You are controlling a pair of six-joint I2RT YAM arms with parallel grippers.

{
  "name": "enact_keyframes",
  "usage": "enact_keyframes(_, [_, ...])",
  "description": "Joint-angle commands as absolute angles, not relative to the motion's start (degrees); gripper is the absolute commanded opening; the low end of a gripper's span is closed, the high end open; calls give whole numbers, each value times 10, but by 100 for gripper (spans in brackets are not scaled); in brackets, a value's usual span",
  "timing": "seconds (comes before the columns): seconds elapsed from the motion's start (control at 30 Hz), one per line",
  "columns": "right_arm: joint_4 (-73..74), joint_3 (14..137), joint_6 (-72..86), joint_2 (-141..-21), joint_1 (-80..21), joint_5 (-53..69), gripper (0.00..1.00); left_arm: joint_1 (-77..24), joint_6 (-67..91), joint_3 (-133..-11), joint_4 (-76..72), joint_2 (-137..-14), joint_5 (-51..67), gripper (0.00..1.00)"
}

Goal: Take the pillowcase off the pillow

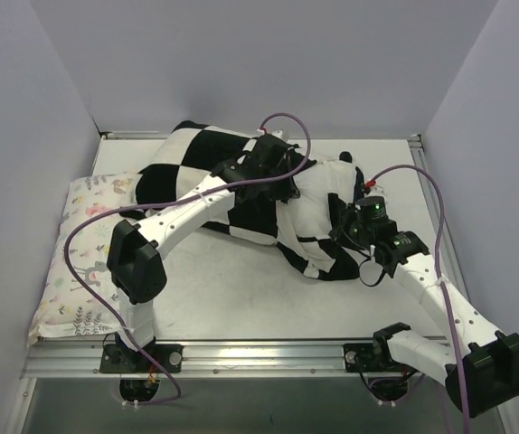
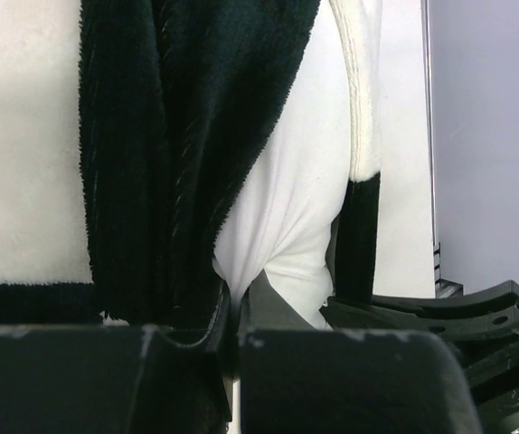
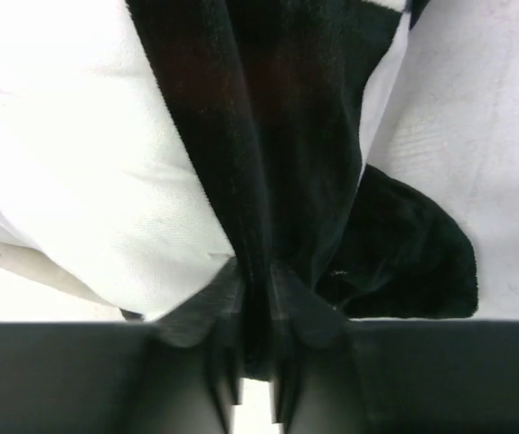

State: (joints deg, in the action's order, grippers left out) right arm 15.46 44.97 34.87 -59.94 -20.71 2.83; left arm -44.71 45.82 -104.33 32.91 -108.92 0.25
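Note:
The black and white checkered pillowcase (image 1: 241, 194) lies bunched across the middle of the table, still around the pillow. My left gripper (image 1: 273, 167) is over its far side. In the left wrist view it (image 2: 232, 312) is shut on a pinch of the pillow's smooth white fabric (image 2: 287, 199), beside a black fold of pillowcase (image 2: 178, 154). My right gripper (image 1: 354, 226) is at the right end. In the right wrist view it (image 3: 255, 289) is shut on a black fold of pillowcase (image 3: 278, 136), with white pillow (image 3: 79, 163) to its left.
A pale cloth printed with small pastel animals (image 1: 83, 262) lies along the left side of the table. White walls close in the left, back and right. The table surface (image 1: 232, 298) is bare in front of the pillowcase. Metal rails edge the table.

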Motion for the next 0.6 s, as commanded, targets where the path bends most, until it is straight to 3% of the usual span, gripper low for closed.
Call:
enact_keyframes(0.0, [178,427,342,-571,-203,-22,10,-433,459,-1122,275,-1081,-11,0])
enact_keyframes(0.13, [183,397,344,-552,-169,-18,0,-403,460,-1197,306,-1088,-11,0])
enact_keyframes(0.37, [168,354,348,-520,-148,-20,0,-343,463,-1326,372,-1127,-1,0])
enact_keyframes(0.57, [141,350,345,-558,-151,-27,0,-336,468,-1341,382,-1128,10,0])
